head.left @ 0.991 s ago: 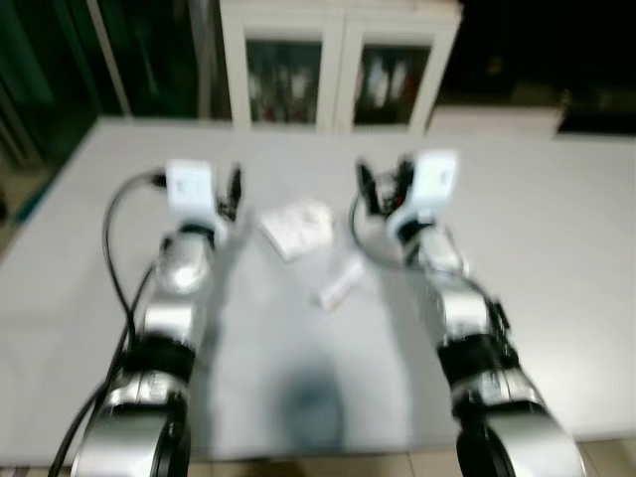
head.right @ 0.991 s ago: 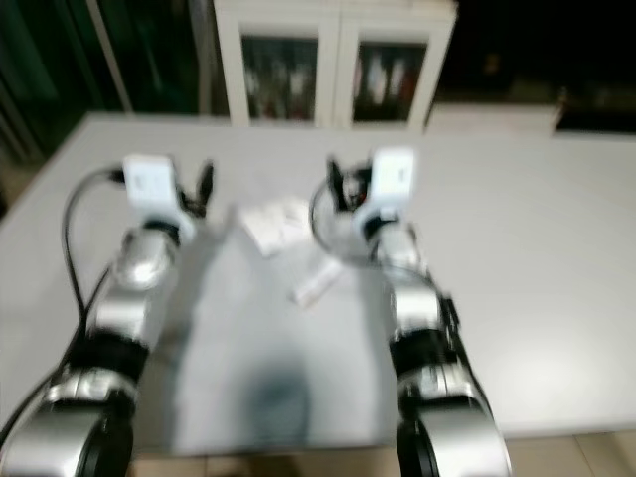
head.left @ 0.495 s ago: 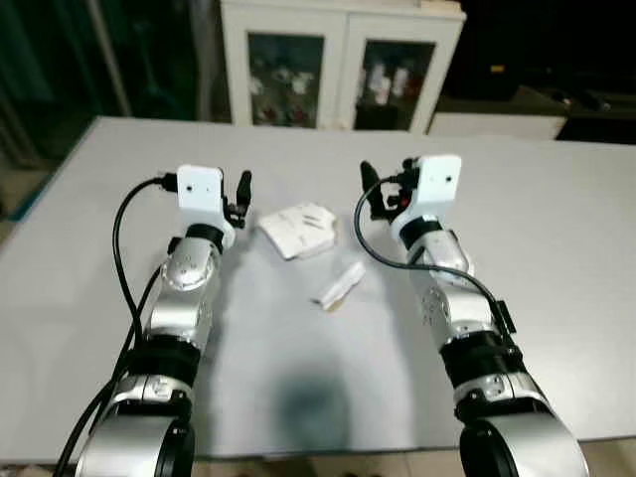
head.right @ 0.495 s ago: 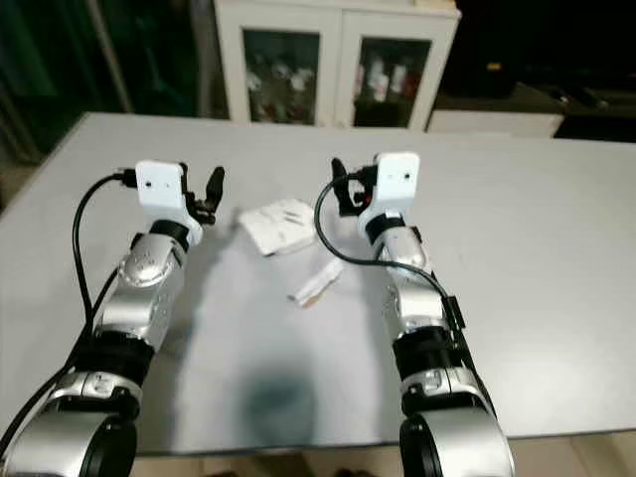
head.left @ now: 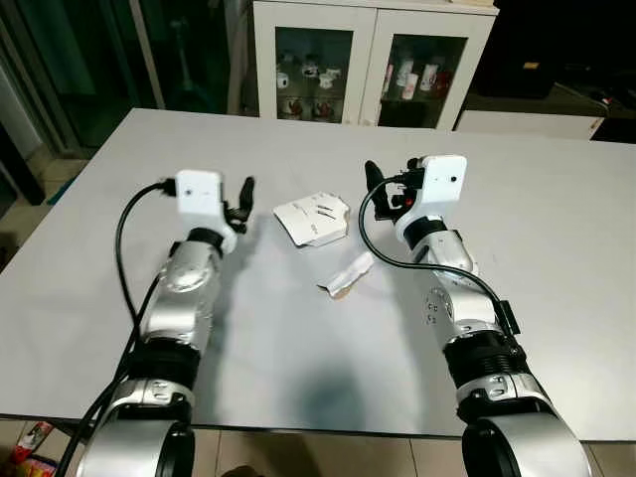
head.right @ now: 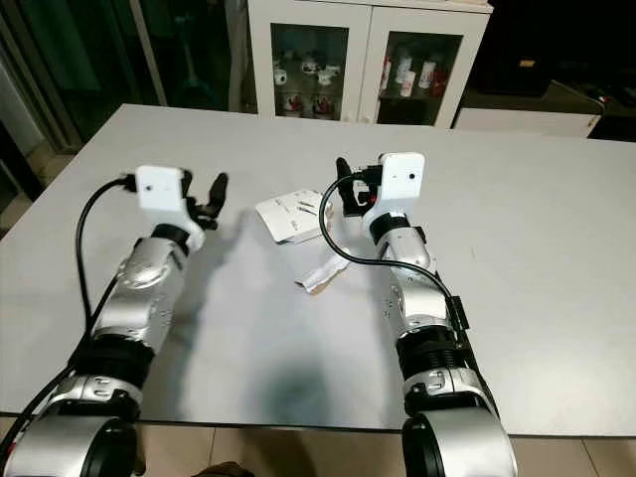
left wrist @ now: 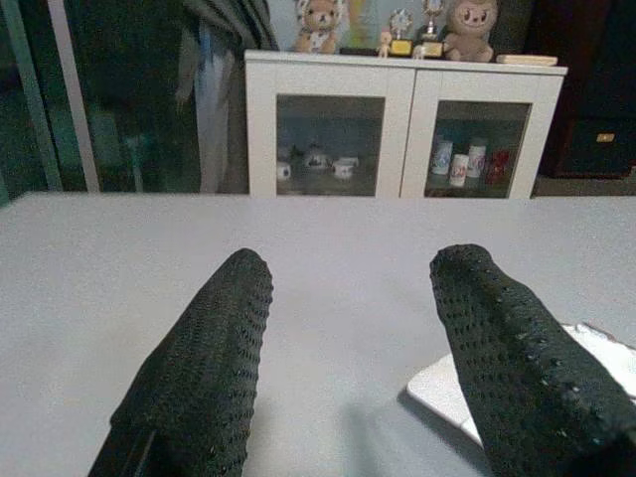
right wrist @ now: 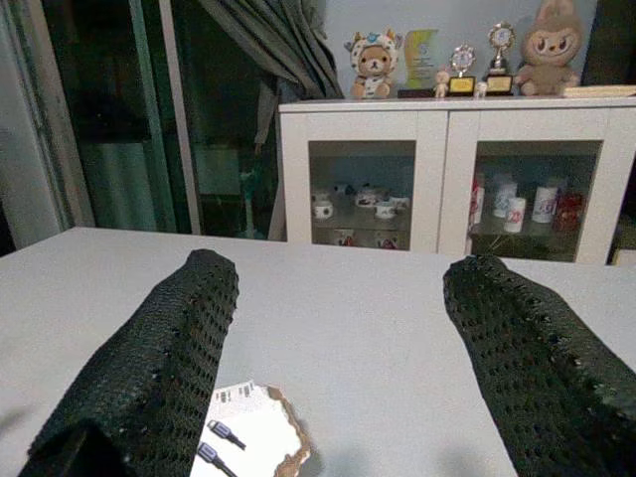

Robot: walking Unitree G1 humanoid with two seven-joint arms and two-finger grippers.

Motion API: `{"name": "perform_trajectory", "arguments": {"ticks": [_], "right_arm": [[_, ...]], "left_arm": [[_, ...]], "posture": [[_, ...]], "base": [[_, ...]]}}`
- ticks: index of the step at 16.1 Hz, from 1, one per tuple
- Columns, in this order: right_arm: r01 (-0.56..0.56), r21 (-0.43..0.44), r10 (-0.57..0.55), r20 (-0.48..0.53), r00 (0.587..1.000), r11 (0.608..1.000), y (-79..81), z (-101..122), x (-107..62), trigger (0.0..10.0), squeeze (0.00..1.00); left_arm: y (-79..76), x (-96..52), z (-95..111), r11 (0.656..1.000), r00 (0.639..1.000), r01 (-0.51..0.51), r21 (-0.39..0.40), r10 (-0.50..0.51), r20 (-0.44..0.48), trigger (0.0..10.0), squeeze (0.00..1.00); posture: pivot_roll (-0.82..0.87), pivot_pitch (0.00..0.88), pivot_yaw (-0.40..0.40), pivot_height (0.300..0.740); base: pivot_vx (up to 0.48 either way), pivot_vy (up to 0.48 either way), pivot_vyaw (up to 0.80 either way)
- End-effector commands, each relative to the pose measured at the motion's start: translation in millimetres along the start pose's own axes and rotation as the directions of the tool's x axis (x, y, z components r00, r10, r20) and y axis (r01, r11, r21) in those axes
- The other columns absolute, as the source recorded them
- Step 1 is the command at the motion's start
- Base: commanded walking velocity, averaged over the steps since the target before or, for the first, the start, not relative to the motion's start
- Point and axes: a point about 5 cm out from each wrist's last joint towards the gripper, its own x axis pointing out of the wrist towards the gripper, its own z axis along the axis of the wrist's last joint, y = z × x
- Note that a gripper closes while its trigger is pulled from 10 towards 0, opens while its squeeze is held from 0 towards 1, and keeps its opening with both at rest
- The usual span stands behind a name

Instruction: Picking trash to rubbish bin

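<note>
Jaws of both grippers stand apart, holding nothing. Between left gripper and right gripper lie two pieces of trash on the grey table: a flat white torn paper packet and, nearer the robot, a small crumpled white wrapper. Wrist views add soft toys and trophies atop the white glass-door cabinet, cups inside.

The table has a smooth, matt pale grey top. Near its middle lies a flat white paper packet with small print, its torn edge showing brown card, and beside it a crumpled paper wrapper, white and creased. Both arms are polished silver metal with black rubbery joints and white plastic camera housings. The fingers of the left gripper and of the right gripper are matt black with a rough dimpled texture. The cabinet is white-painted, with glossy glass doors.
</note>
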Motion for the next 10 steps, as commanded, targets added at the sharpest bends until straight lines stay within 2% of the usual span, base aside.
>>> {"name": "perform_trajectory", "arguments": {"ticks": [1, 2, 3, 5, 6, 8, 10], "right_arm": [[0.001, -0.001, -0.001, 0.004, 1.0, 1.0, -1.2, 2, -0.2, 10.0, 0.0], [-0.003, 0.0, 0.003, 0.001, 1.0, 1.0, 0.4, 1, -0.1, 10.0, 0.0], [-0.004, 0.001, 0.004, 0.0, 1.0, 1.0, 0.9, 0, -0.1, 10.0, 0.0], [-0.011, 0.003, 0.011, -0.001, 1.0, 1.0, 2.7, 0, -0.2, 10.0, 0.0], [-0.017, 0.003, 0.017, -0.003, 1.0, 1.0, 4.0, -1, -0.4, 10.0, 0.0], [-0.02, 0.005, 0.021, -0.004, 1.0, 1.0, 5.1, -2, -0.8, 10.0, 0.0], [-0.026, 0.006, 0.026, -0.006, 1.0, 1.0, 6.4, -3, -1.0, 10.0, 0.0]], "left_arm": [[10.5, -1.2, -1, 1.0, 1.0, -0.003, -0.022, 0.002, -0.022, 10.0, 0.0], [18.3, -3.0, -7, 0.995, 0.998, 0.01, -0.098, -0.017, -0.063, 10.0, 0.0], [19.8, -3.5, -9, 0.992, 0.997, 0.017, -0.124, -0.027, -0.076, 10.0, 0.0], [19.2, -5.9, -17, 0.97, 0.987, 0.071, -0.231, -0.102, -0.124, 10.0, 0.0], [20.4, -10.9, -23, 0.929, 0.963, 0.173, -0.328, -0.229, -0.143, 10.0, 0.0], [28.1, -16.4, -26, 0.879, 0.941, 0.221, -0.422, -0.307, -0.145, 10.0, 0.0], [25.9, -19.1, -27, 0.853, 0.899, 0.313, -0.417, -0.408, -0.159, 10.0, 0.0]], "posture": [[0.03, 0.0, -0.036, 0.74], [0.04, 0.0, -0.035, 0.74], [0.04, 0.0, -0.035, 0.74], [0.04, 0.0, -0.034, 0.74], [0.04, 0.0, -0.032, 0.74], [0.04, 0.0, -0.029, 0.74], [0.04, 0.0, -0.025, 0.74]], "base": [[0.0, 0.0, 0.0], [0.0, 0.0, 0.0], [0.0, 0.0, 0.0], [0.0, 0.0, 0.0], [0.0, 0.0, 0.0], [0.0, 0.0, 0.0], [0.0, 0.0, 0.0]]}}
